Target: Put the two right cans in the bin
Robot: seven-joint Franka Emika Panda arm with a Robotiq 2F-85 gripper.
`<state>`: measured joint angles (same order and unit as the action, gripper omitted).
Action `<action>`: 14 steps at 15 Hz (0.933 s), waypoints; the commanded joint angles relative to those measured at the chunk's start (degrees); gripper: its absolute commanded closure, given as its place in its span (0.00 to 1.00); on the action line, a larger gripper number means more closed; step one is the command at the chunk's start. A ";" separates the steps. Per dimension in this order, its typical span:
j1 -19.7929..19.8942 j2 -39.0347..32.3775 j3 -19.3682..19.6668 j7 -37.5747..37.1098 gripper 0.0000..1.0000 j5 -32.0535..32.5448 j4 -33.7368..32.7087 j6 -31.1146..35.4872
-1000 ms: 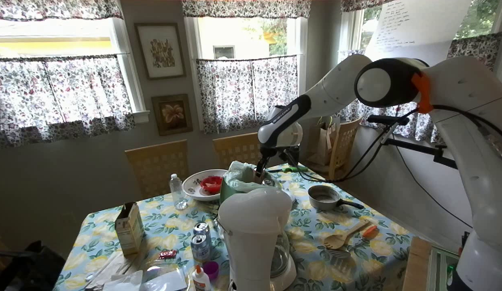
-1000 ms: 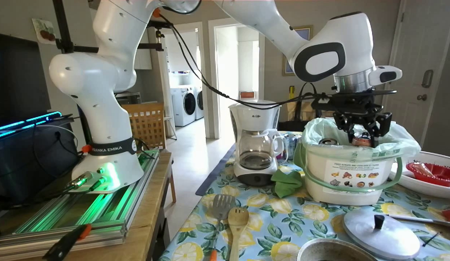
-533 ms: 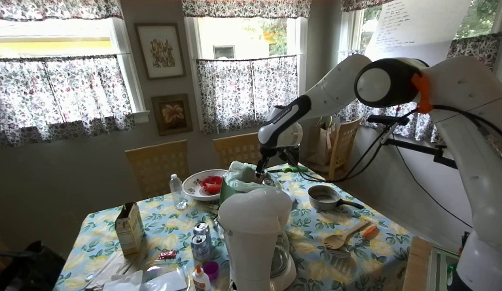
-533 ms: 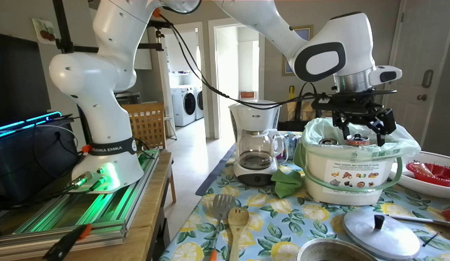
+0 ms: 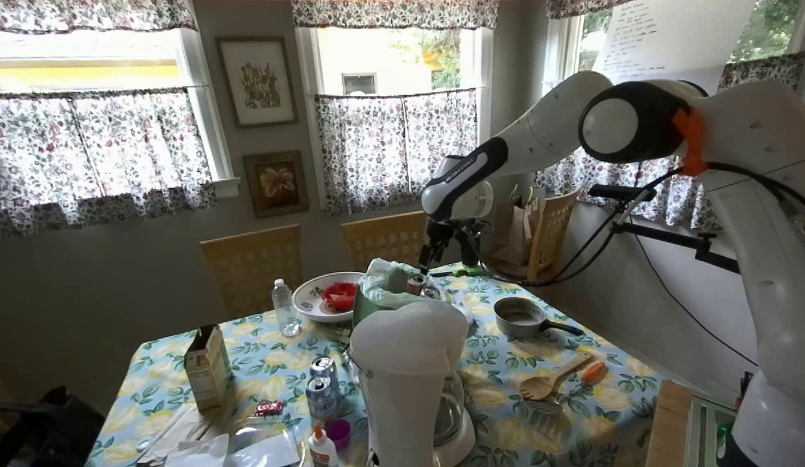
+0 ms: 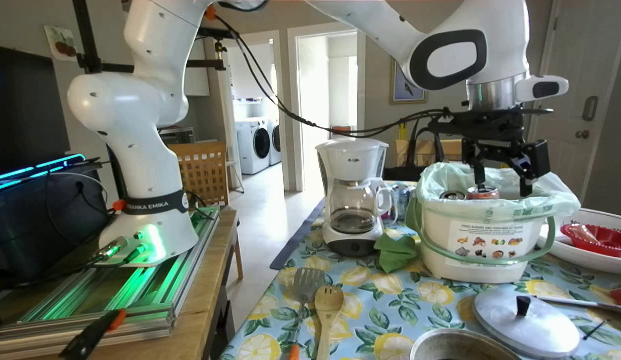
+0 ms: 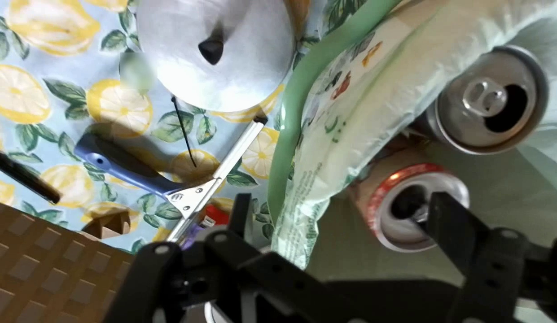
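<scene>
1. The claw (image 7: 341,211) is spread wide, and nothing is held.
2. The red can (image 7: 397,224), right of the middle in the wrist view, and the gray can (image 7: 484,101), in the upper right, are inside the bin (image 6: 438,240), at the right in an exterior view. The job looks done.
3. The red can could be knocked over if the claw is moved sideways, because a fingertip (image 7: 449,220) is seen over its top. Whether it is touched cannot be told.
4. The bag (image 7: 386,130) could be pinched and tugged if the claw is squeezed here, because its edge is seen between the fingertips. The bin could then be tipped.
5. The blue cans (image 5: 322,397), low and left of the middle in an exterior view, might be picked up by mistake, because they are cans too.
</scene>
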<state>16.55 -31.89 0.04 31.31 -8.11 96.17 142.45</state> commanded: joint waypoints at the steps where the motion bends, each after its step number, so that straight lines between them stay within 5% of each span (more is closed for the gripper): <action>1: -0.60 3.92 1.92 -4.63 0.00 2.98 1.59 -6.03; 14: -0.05 12.38 6.40 -3.27 0.00 8.45 6.31 -21.17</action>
<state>16.42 -23.05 5.77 27.58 -1.40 98.97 122.88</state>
